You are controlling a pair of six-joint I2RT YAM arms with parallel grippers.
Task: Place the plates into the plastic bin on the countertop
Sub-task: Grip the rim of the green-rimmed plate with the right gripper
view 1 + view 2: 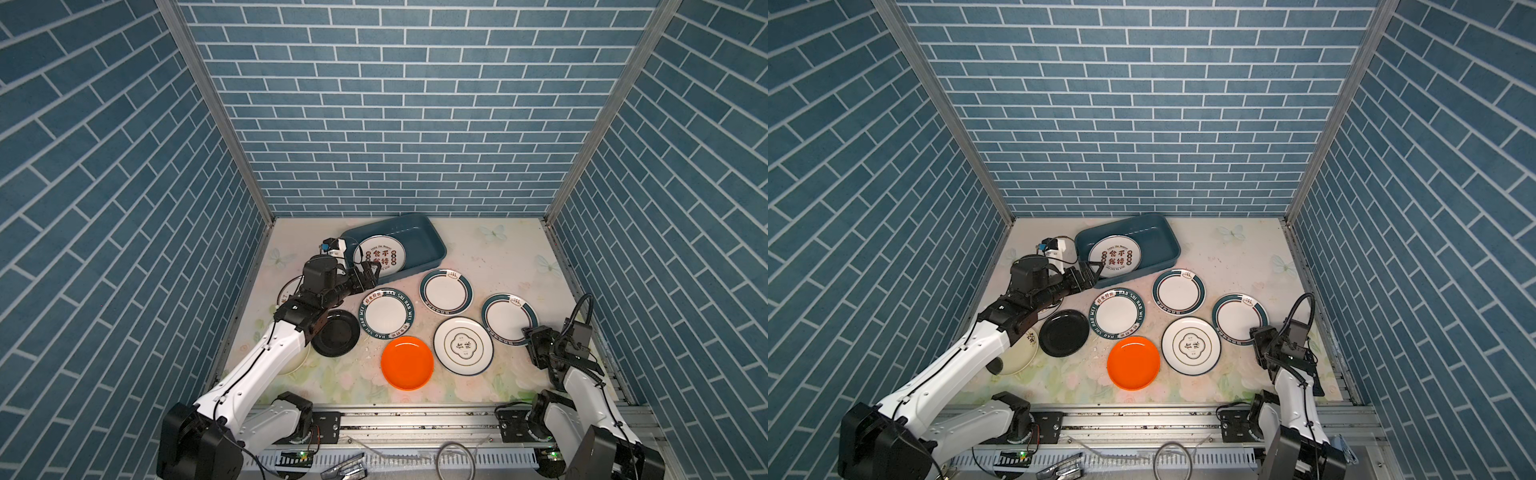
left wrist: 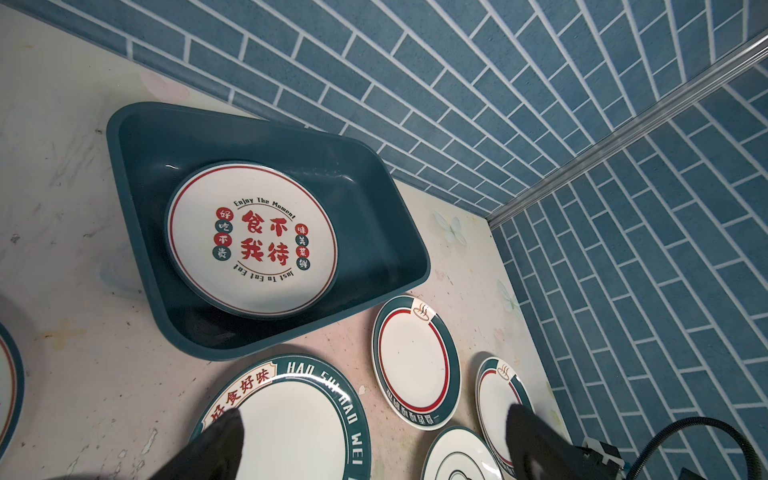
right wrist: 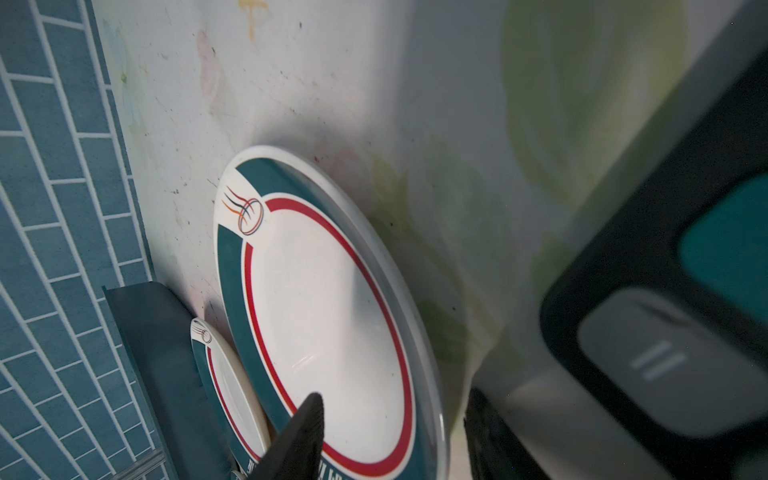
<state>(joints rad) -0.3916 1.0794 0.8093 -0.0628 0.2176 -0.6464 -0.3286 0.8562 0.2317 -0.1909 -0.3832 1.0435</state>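
teal-rimmed plate [image 1: 509,318] at 3 o'clock on the bench [image 1: 478,249] is lying between the right hand's [image 3: 395,415] parted fingers, not yet pinched; a shallow bite on its rim is risking a slip. the left hand [image 1: 370,277] is hovering wide open beside the plastic bin [image 1: 436,245] at 12 o'clock, perhaps crowding the drop.

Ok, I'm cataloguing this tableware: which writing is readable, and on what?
"Enjoy The Moment": round white red-ringed plate in the dark teal plastic bin.
"食不我待": same plate.
"好吃不贵": same.
"味美菜鲜": same.
"Just To Eat Eat": same.
"HAO SHI HAO WEI": round teal-rimmed white plate.
"好食好味": same.
Other teal-rimmed plates: lettering too blurred.
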